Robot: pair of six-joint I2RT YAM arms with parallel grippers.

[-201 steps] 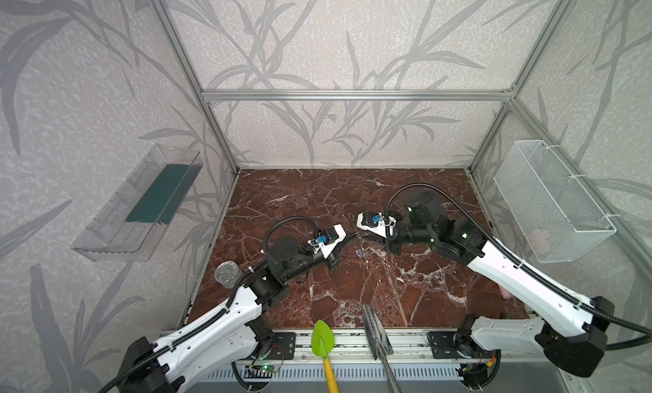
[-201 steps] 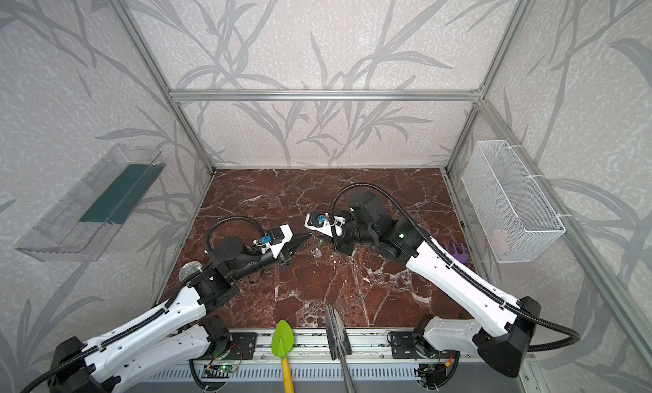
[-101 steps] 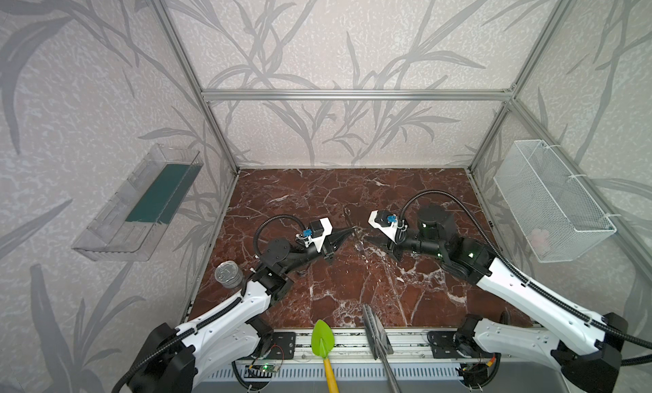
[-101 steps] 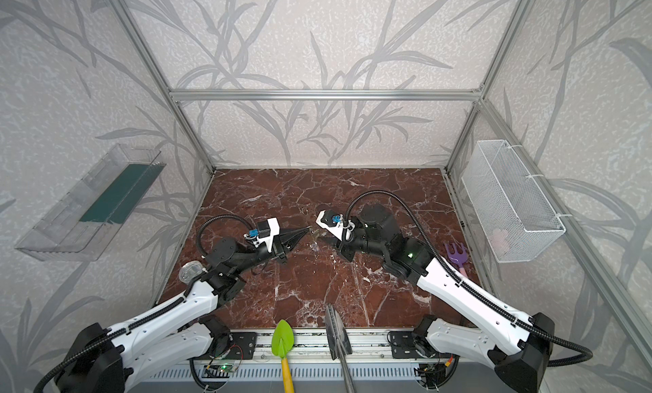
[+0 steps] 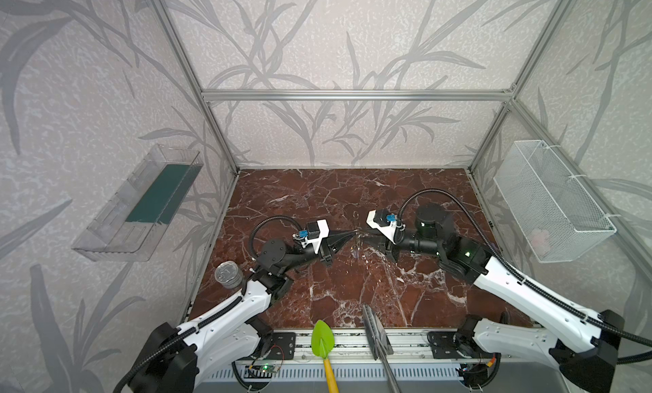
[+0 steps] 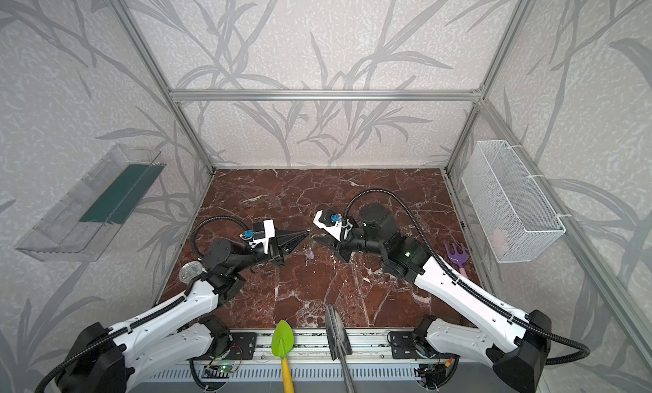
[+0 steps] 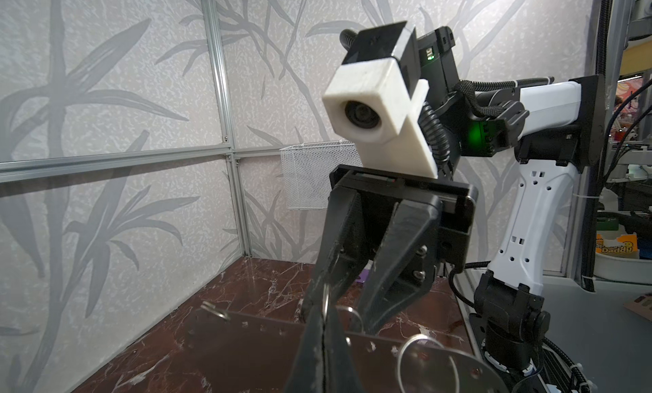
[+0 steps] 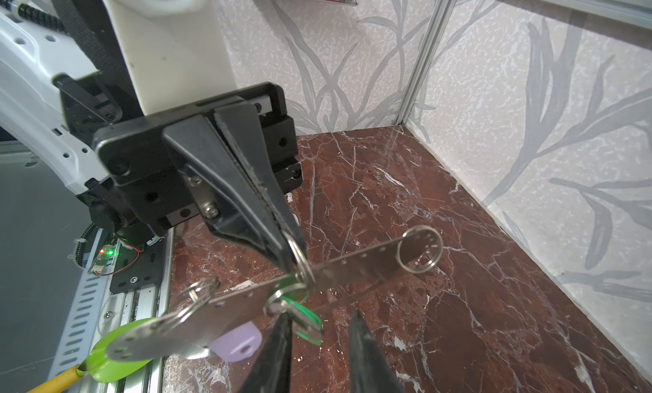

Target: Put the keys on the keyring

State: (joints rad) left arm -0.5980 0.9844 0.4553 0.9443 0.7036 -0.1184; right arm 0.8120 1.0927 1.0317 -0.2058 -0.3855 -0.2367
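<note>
1. Right wrist view: my left gripper (image 8: 293, 259) is pinched shut on a small ring (image 8: 300, 255) threaded through the keyring (image 8: 352, 264), so the plate hangs clear of the floor (image 8: 405, 320).
2. I judge that I hold it by that mid ring to keep the plate steady and leave its edge holes free for my other fingers.
3. My right gripper (image 8: 319, 314) sits just under the plate, jaws narrowly apart with nothing clamped between them. One fingertip (image 8: 284, 324) is right beside the green key (image 8: 305, 315).
4. The keyring's long axis runs from the lower left of this frame to the upper right, nearly level, with its flat face turned towards the camera. A loose ring (image 8: 420, 248) sits at the upper-right end.
5. The green key dangles below the plate at centre. The lilac key (image 8: 236, 340) hangs under the lower-left part, head down. Whether either ring is fully threaded, I cannot tell.
6. Left wrist view: the plate (image 7: 247, 345) crosses the bottom of the frame, and my right fingers (image 7: 395, 267) point down at it.
7. In a top view, both grippers meet tip to tip at mid-floor, with the lilac key (image 6: 310, 255) hanging just beneath them.
</note>
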